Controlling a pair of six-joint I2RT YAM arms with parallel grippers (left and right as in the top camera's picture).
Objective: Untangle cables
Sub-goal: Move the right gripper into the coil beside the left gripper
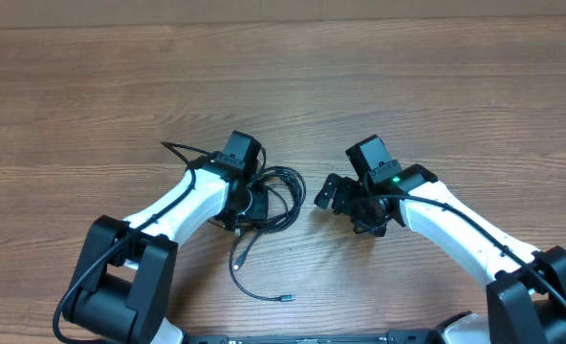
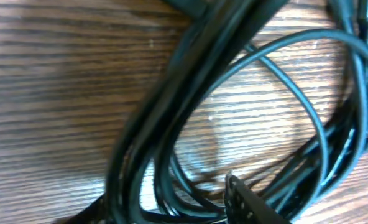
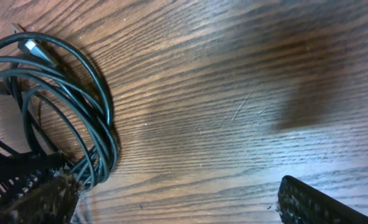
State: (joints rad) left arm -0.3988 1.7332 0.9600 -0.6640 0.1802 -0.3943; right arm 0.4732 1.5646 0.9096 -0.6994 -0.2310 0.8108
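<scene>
The cables [image 1: 283,199] form a coiled bundle of thin black cords at mid-table [image 1: 359,76]. One loose tail ends in a silver-tipped plug [image 1: 285,299]. The left gripper [image 1: 252,203] sits at the coil, and its jaws are partly open. The right gripper [image 3: 171,199] is beside the coil with its jaws spread wide and empty.

Glossy black rubbery cables [image 2: 184,74] on matt, grained wood table [image 1: 407,76]

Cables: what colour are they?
The cables are black; the right wrist view shows it best.
</scene>
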